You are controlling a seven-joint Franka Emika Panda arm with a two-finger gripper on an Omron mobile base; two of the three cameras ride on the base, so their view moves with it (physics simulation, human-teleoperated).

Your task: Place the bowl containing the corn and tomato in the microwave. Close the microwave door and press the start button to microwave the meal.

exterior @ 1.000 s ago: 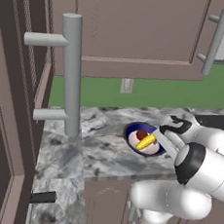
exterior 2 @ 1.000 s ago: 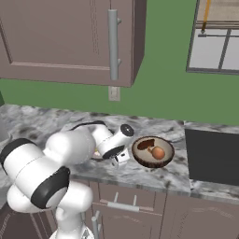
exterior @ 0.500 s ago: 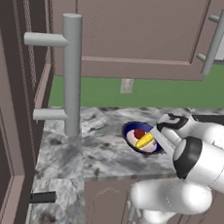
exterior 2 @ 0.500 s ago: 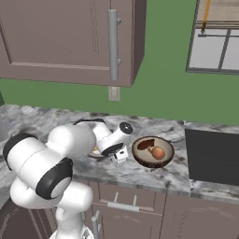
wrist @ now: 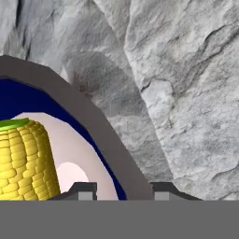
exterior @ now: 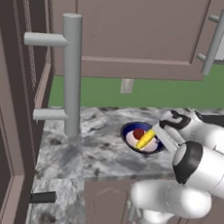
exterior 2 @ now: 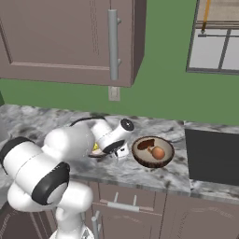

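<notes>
Left base view: the bowl sits on the marble counter just right of frame centre, with the corn lying across it and the tomato beside the cob, toward the upper left. The gripper is at the bowl's right rim.

Hand view: the gripper straddles the bowl's rim at bottom centre — one finger tip inside, one outside. Whether the jaws actually press the rim, I cannot tell.

Right base view: a brown bowl stands just right of the wrist; the arm hides the blue bowl — a sliver of yellow shows.
</notes>
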